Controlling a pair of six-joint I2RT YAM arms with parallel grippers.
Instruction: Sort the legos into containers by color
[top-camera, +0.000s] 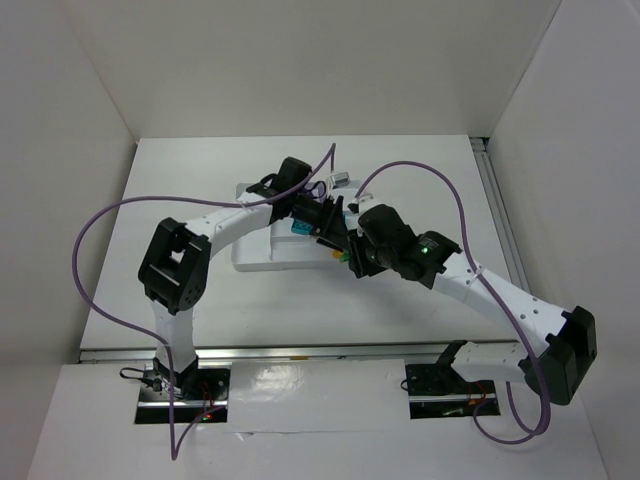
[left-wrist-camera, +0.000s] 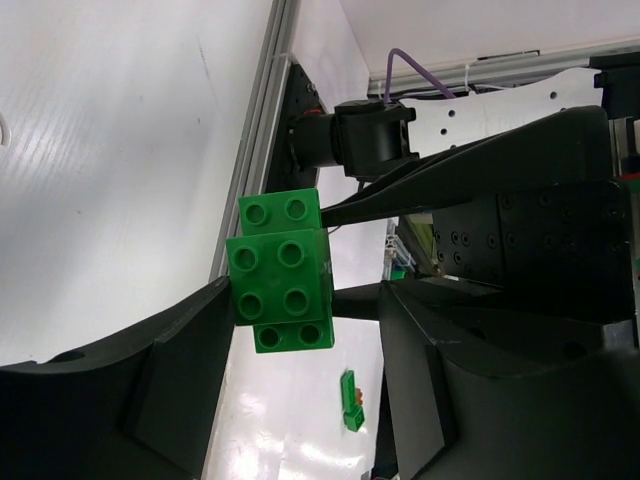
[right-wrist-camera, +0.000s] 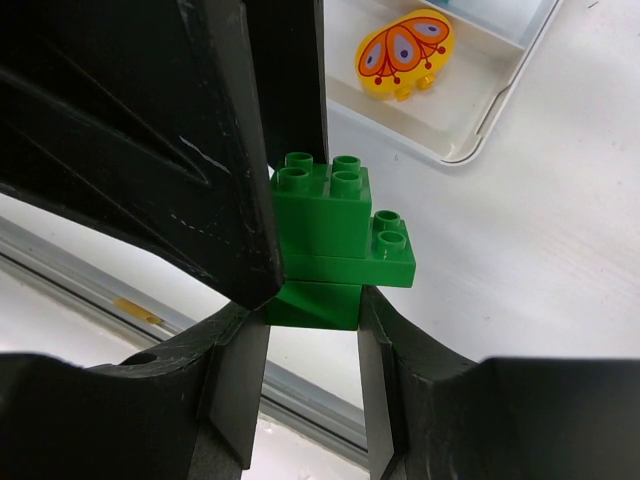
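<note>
Green lego (right-wrist-camera: 325, 228) pinched in R pincer (right-wrist-camera: 312, 318), inside spread L pincer (left-wrist-camera: 305, 305)

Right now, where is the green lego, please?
The green lego is held in the right gripper, just off the tray's near right corner in the top view, with the left gripper open around it.

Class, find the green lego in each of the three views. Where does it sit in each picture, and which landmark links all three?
Top external: the green lego is a small speck just right of centre.
Left wrist: green lego left of centre, studs facing the camera.
Right wrist: green lego at centre, gripped between the right fingers.
Shared landmark: the metal rail.
</note>
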